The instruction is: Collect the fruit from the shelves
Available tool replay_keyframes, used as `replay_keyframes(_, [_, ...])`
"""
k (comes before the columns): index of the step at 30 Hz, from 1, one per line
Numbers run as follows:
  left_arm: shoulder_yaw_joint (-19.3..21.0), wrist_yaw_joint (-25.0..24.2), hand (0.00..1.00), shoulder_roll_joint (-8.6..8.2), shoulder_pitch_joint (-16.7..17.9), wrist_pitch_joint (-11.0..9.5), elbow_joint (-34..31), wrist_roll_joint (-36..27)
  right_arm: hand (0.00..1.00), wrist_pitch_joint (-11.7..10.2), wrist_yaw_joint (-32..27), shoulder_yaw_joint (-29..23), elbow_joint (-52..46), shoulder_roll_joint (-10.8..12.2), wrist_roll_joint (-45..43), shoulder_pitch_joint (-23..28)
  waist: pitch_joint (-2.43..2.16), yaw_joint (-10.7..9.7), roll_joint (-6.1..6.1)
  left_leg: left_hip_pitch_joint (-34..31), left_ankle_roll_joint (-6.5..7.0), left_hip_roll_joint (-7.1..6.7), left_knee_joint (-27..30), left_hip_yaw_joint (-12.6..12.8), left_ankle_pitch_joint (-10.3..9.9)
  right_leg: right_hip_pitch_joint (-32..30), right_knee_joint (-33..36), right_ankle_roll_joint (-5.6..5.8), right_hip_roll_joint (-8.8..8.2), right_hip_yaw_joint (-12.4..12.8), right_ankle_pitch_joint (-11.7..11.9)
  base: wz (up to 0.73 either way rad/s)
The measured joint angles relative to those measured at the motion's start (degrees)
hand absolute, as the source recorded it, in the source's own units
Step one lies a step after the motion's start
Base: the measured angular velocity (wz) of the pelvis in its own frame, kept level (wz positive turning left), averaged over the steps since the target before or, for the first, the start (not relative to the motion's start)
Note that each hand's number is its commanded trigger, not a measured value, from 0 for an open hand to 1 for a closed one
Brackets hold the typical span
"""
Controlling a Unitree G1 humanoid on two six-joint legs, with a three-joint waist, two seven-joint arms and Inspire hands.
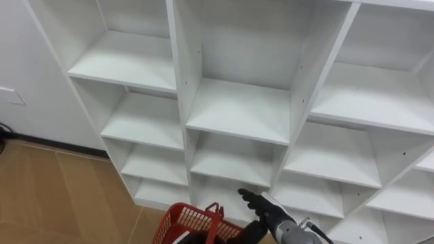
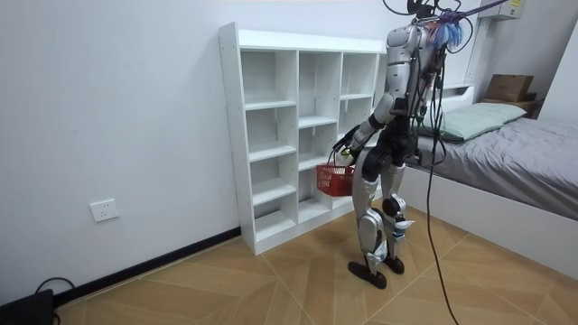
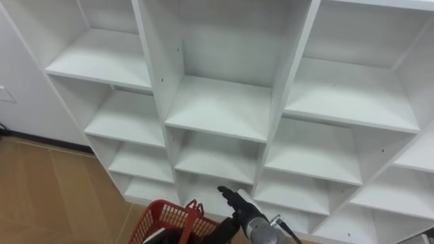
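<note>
A white closet of open shelves [image 1: 239, 112] stands in front of me against the wall [image 2: 269, 135]. My right hand [image 1: 260, 205] comes in from the lower right with dark fingers held straight, open, pointing at a low middle compartment and holding nothing. A red plastic basket [image 1: 188, 221] with raised handles hangs just left of that hand, close to the lowest shelves. In the room view the red basket [image 2: 334, 180] hangs from my arm at thigh height in front of the closet. A dark part of my left arm lies at the basket's rim, its fingers hidden.
Wooden floor [image 1: 61, 196] spreads out to the left of the closet. A bed [image 2: 506, 158] with a pillow stands behind me at the room view's right, with a cardboard box [image 2: 510, 87] beyond it. A wall socket [image 2: 106, 210] sits low on the wall.
</note>
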Motion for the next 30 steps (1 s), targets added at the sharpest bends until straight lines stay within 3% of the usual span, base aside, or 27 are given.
replay_keyframes(4, [3.01,2.18,1.00,0.04,1.58,-0.02,-1.33,0.12,0.00,-0.50,-2.79,-3.98,-6.38,-0.17,3.64,3.99,-0.38,-0.26,-0.22,0.39,-0.02,-0.09,-0.19,-0.15,0.01,0.28,-0.34,0.04,0.17,0.50,-0.01,0.01])
replay_keyframes(10, [8.88,5.74,1.00,0.68,4.43,-1.32,-1.67,0.50,0.00,-2.83,-4.09,-8.67,-7.35,-1.53,15.09,8.20,-0.40,-1.54,-0.01,2.63,-0.10,0.03,-2.16,0.40,-0.06,1.55,-0.38,0.07,0.32,1.54,-0.02,-0.05])
replay_keyframes(16, [15.08,9.37,1.00,0.88,5.15,-4.35,3.50,1.34,0.00,-4.39,-5.94,-13.36,-6.56,-3.72,21.72,13.65,0.09,-1.84,0.72,4.37,-0.15,0.15,-2.26,1.17,-0.51,2.88,-0.38,0.17,0.39,2.40,-0.08,-0.08])
replay_keyframes(23, [21.96,12.24,1.00,0.87,5.98,-5.98,13.50,2.58,0.00,-5.58,-6.15,-17.64,5.94,-3.86,26.92,14.76,-0.29,-2.81,1.02,4.95,-0.21,0.21,-1.98,1.91,-0.99,3.13,-0.35,0.25,0.70,4.93,-0.23,-0.08])
replay_keyframes(30, [26.98,16.36,1.00,0.29,6.09,-6.67,21.95,3.32,0.00,-5.66,-5.04,-18.64,17.38,-3.82,34.57,15.68,-0.32,-2.59,1.17,5.94,-0.03,0.52,-1.96,4.06,-1.44,3.00,-0.41,0.31,0.79,6.76,-0.40,-0.14])
